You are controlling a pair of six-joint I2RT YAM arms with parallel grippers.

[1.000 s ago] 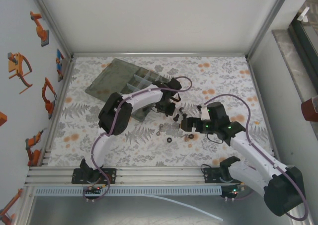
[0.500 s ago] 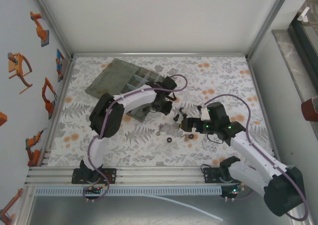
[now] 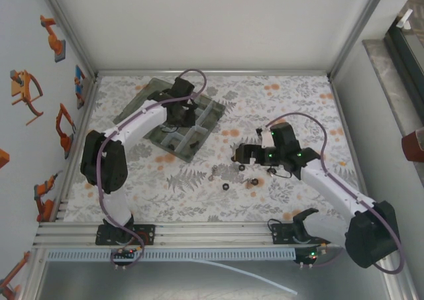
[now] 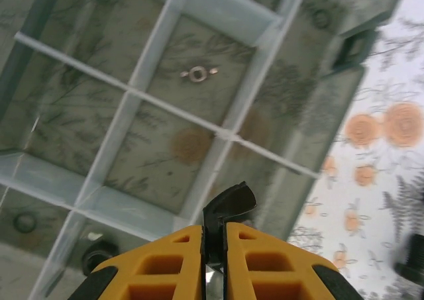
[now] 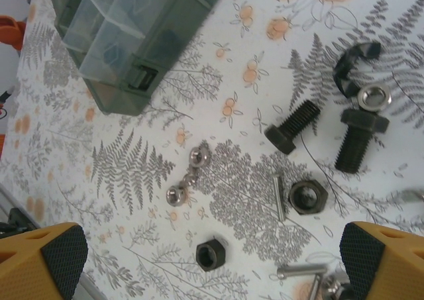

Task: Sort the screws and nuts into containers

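1. Reference: the translucent grey plastic organiser box (image 3: 209, 118) with pale dividers lies on the leaf-and-flower printed table cover (image 3: 298, 108). Its flat lid (image 3: 136, 104) is folded open on the box's far-left side.
2. The left gripper (image 4: 213, 244) hangs over the box interior. Its yellow fingers are closed on a small black curved metal piece (image 4: 230, 204) that protrudes past the tips. By shape it is probably a wing nut, but most of it is hidden.
3. Box contents: a silver wing nut (image 4: 195, 73) lies in the compartment beyond the fingertips. A dark ring-shaped nut (image 4: 25, 222) lies in a compartment along the box's edge.
4. Governing relation: the held piece sits above the box, close to a divider crossing. The wing-nut compartment lies one cell ahead, along the fingers' pointing direction. Which cell is directly underneath cannot be told. Release calls for centring over a cell, not a divider.
5. The right gripper (image 3: 240, 155) hovers off the box's near-right side. Its jaws stand wide apart, black pads (image 5: 63, 253) holding nothing.
6. The loose parts lie on the cover off the box's latch corner, nearer the right arm:
   - a black hex nut (image 5: 211, 253), between the open pads;
   - a dark hex nut (image 5: 308, 197), touching a slim silver pin (image 5: 278, 194);
   - two black hex-head screws (image 5: 291, 128); their long axes run roughly across the pads' closing line, which favours a grasp across the shaft.
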